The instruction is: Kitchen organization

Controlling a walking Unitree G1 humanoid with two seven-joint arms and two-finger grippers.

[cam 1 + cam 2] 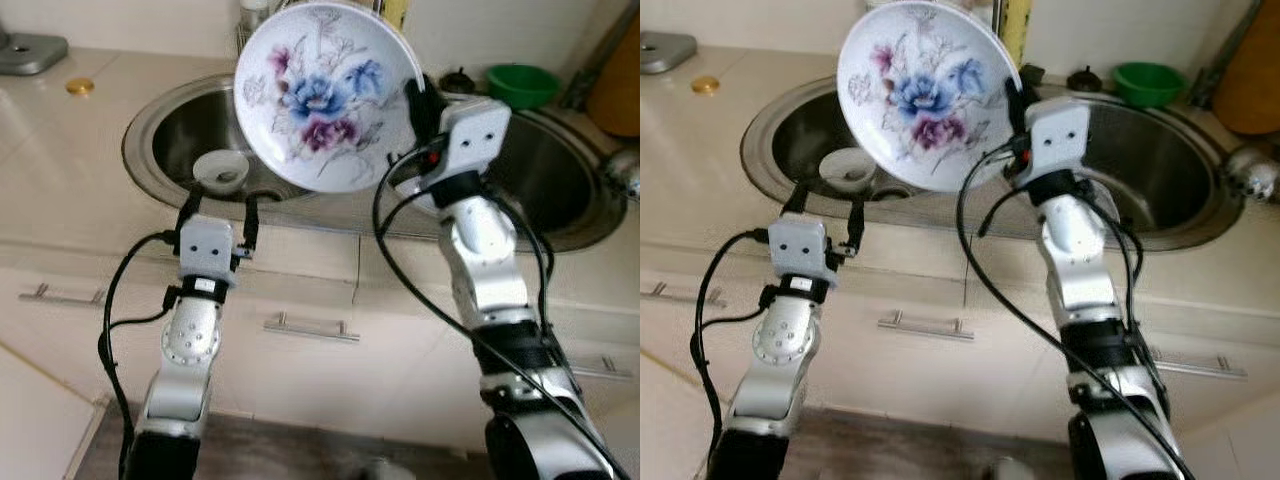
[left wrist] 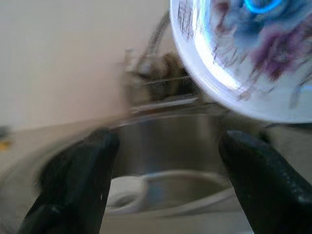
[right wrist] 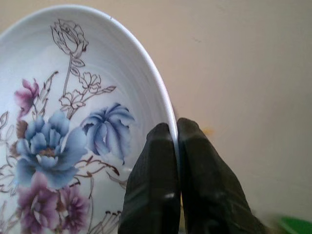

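Beige stone bench (image 1: pixel 60 150) runs across the kitchen, with a steel double sink (image 1: pixel 160 150) sunk into it and pale cabinet fronts with bar handles (image 1: pixel 311 327) below; a plain cream wall stands behind. Right arm is raised over the divide between the two basins, and its right claw (image 3: pixel 176 134) is pinched tight on the rim of a white plate (image 1: pixel 325 95) painted with blue and purple flowers, the two black fingers (image 3: pixel 153 180) pressed one on each face of the edge. That plate is held up in the air, tilted on edge with its painted face towards the camera, above the left basin and clear of the bench. Left arm reaches forward lower down, its left claw (image 1: pixel 218 212) spread wide at the front lip of the left basin, holding nothing. Just beyond it, inside that basin, sits a small white bowl (image 1: pixel 220 172). Further off, a green bowl (image 1: pixel 522 84) rests behind the right basin, a small gold lid (image 1: pixel 80 87) lies on the bench at far left, and a blurred tap (image 2: pixel 156 58) rises behind the sink
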